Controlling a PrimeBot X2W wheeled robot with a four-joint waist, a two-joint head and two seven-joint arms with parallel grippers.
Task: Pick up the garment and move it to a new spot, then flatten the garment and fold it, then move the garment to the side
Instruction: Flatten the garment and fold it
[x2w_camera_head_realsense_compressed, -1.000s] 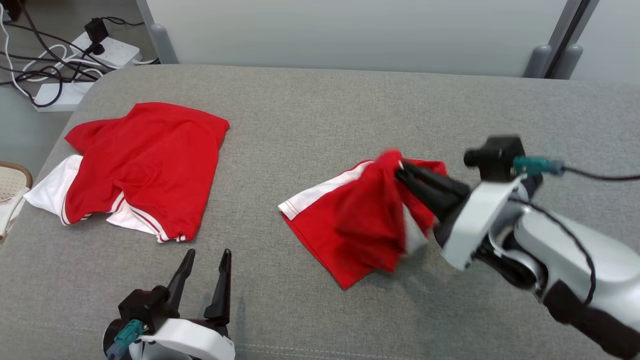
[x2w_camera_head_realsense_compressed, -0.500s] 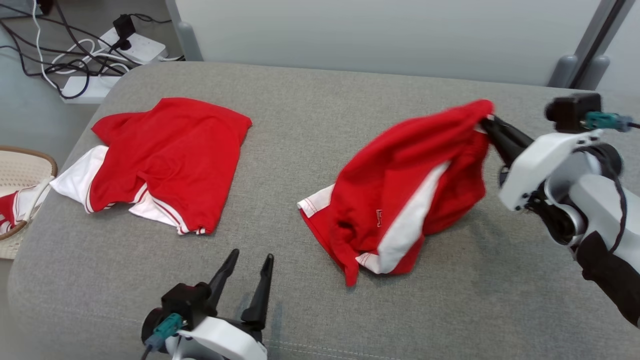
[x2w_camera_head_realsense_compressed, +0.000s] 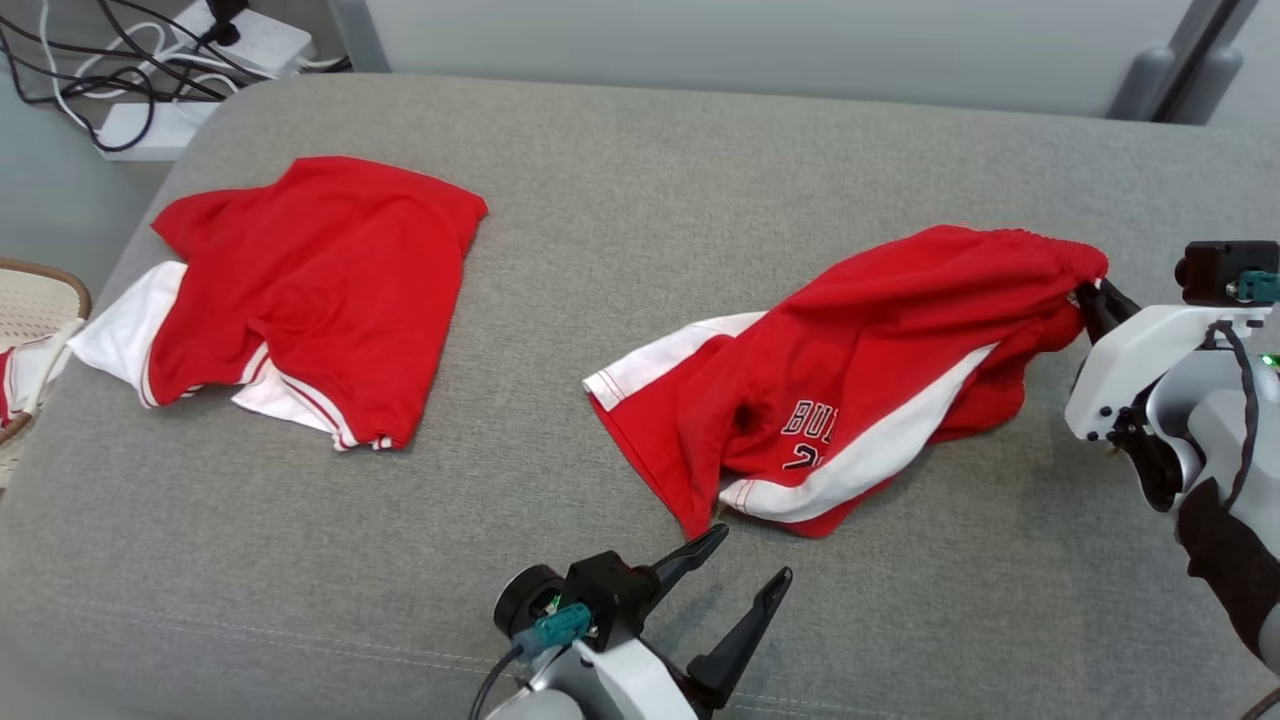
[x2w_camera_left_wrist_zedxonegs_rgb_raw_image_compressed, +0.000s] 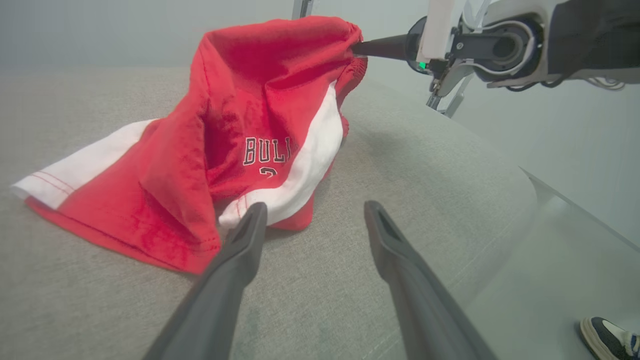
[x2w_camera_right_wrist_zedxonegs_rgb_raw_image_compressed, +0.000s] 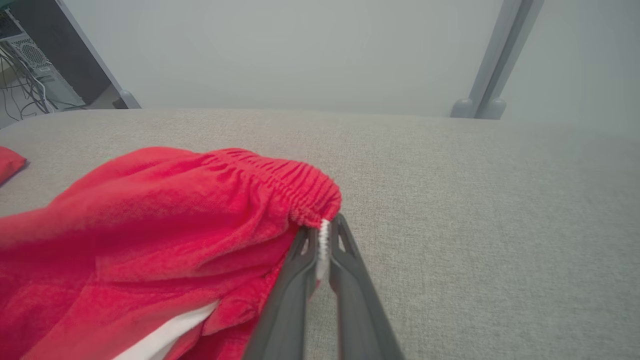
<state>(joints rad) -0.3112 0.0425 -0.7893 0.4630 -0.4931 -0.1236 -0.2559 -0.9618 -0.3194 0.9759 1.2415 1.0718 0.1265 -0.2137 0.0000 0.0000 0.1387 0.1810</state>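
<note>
While the red shorts (x2w_camera_head_realsense_compressed: 850, 380) are draped right of the other red garment (x2w_camera_head_realsense_compressed: 310, 290), their waistband is raised and clenched by jaws of the right gripper (x2w_camera_head_realsense_compressed: 1085, 298); jaws of the left gripper (x2w_camera_head_realsense_compressed: 753, 552) are held released, empty.

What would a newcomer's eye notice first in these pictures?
The crumpled red and white shorts with dark lettering lie right of centre on the grey fabric surface, their elastic waistband lifted and pinched by the right gripper. A second red and white garment lies at the left.
</note>
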